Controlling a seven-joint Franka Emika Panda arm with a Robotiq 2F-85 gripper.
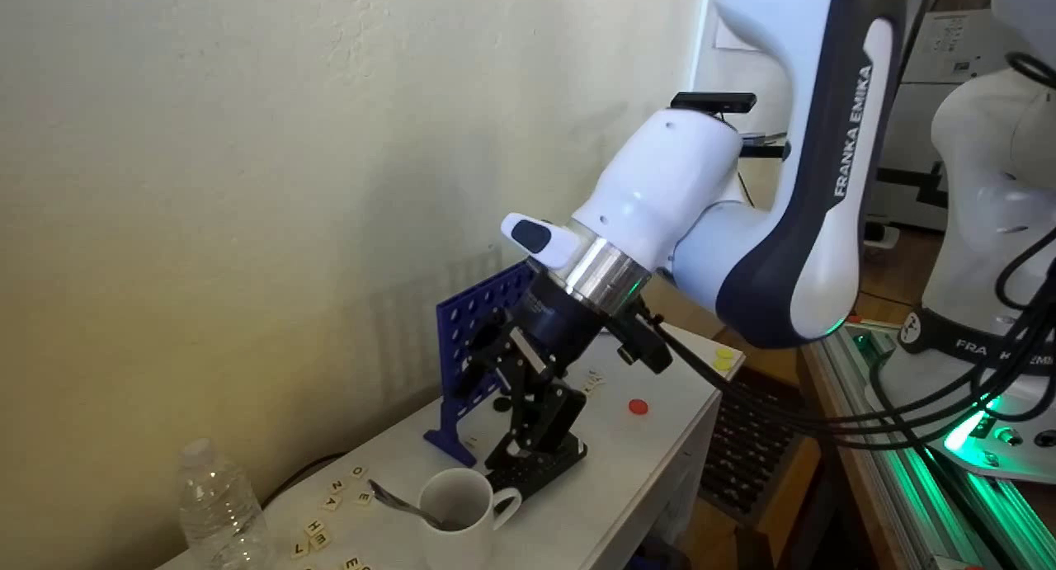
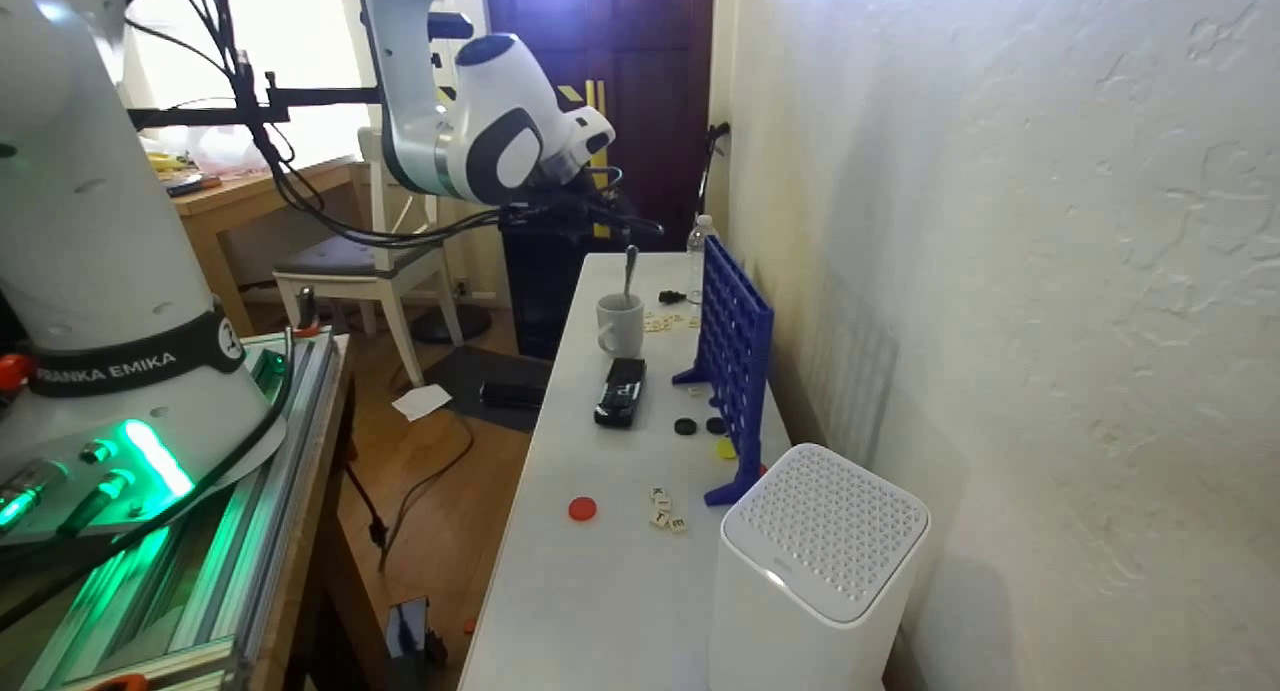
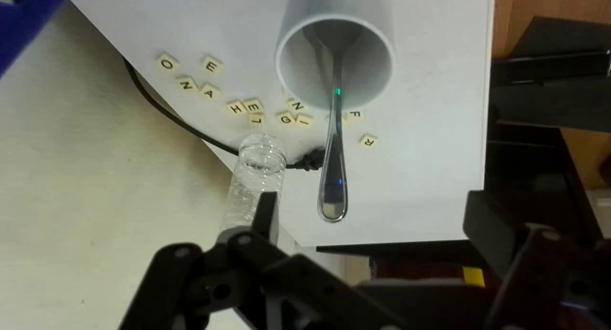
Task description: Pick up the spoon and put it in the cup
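The grey metal spoon (image 1: 403, 504) stands tilted in the white mug, the cup (image 1: 455, 545), with its bowl inside and its handle sticking out over the rim. Both also show in an exterior view, spoon (image 2: 630, 271) and cup (image 2: 623, 327). In the wrist view the spoon (image 3: 334, 177) leans out of the cup (image 3: 303, 74) towards my gripper (image 3: 372, 215). The gripper is open and empty, its fingers wide apart. The handle end appears between them, nearer the left finger, touching neither. In both exterior views the gripper (image 1: 520, 413) (image 2: 600, 211) is above the table.
A black remote-like block (image 2: 621, 393) lies by the cup. A blue upright game rack (image 2: 740, 351) stands near the wall. A clear bottle (image 3: 258, 172), letter tiles (image 3: 246, 106) and a black cable (image 3: 162, 110) are beyond the cup. A white container (image 2: 820, 571) stands at the table's other end.
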